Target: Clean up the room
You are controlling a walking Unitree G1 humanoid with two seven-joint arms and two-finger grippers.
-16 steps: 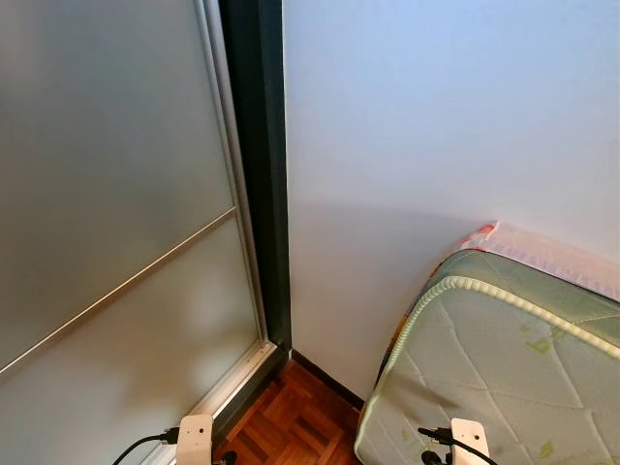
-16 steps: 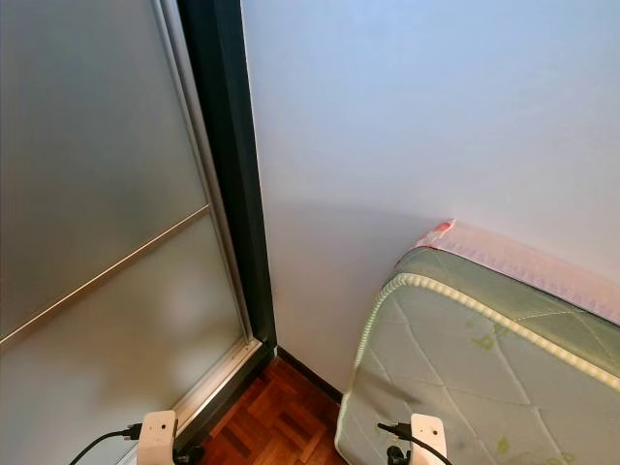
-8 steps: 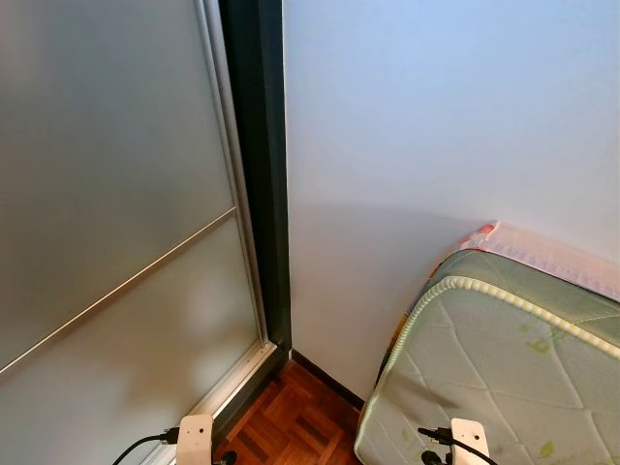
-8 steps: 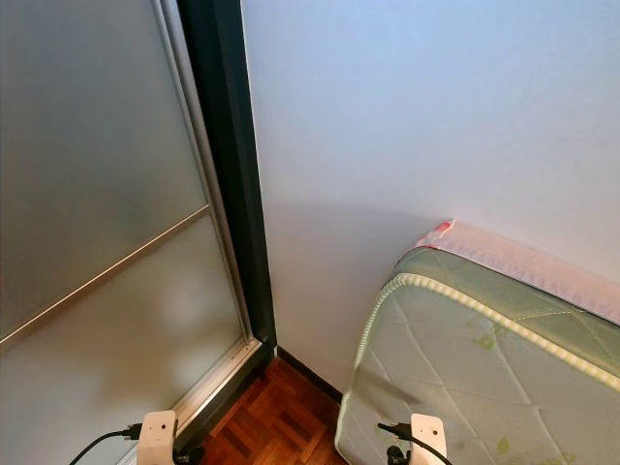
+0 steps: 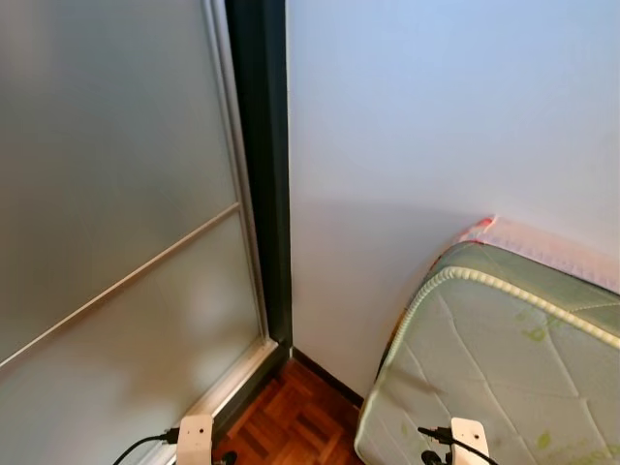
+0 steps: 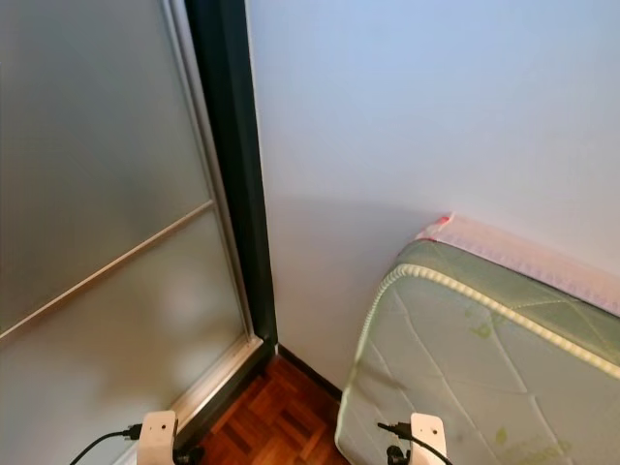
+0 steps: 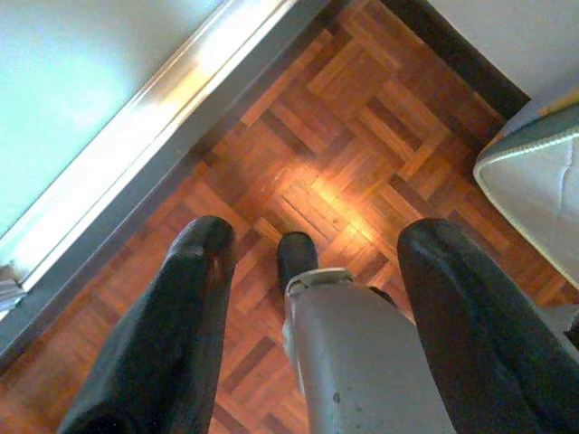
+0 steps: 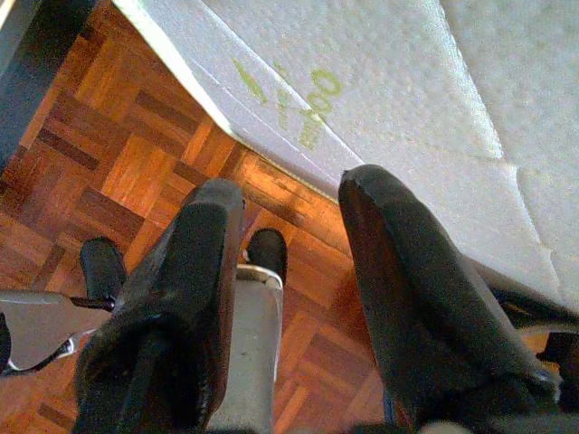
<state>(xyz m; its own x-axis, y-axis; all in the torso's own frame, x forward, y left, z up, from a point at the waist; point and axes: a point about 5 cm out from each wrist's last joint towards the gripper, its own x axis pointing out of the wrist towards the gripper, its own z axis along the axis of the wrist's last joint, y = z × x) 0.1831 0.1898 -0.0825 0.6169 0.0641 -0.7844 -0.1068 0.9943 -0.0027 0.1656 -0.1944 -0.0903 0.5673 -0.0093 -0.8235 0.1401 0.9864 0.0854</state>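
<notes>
Both hands hang as before; mattress (image 5: 504, 368) sits slightly higher in view.

Bedroom corner in a home. Quilted green mattress (image 5: 504, 368) with pale piping against a plain white wall (image 5: 436, 116). Frosted sliding door (image 5: 107, 194) in a dark frame (image 5: 263, 174). Wood parquet floor (image 7: 362, 154) with dark skirting.

light: soft, even daylight | shadow: faint band low on wall (image 5: 387, 252) | glare: bright patch on floor (image 7: 317, 194), shine on door rail (image 7: 163, 108) | overexposed: mattress (image 8: 434, 99) washed white | focus: head views slightly soft, wrist fingers (image 8: 172, 298) clear
</notes>
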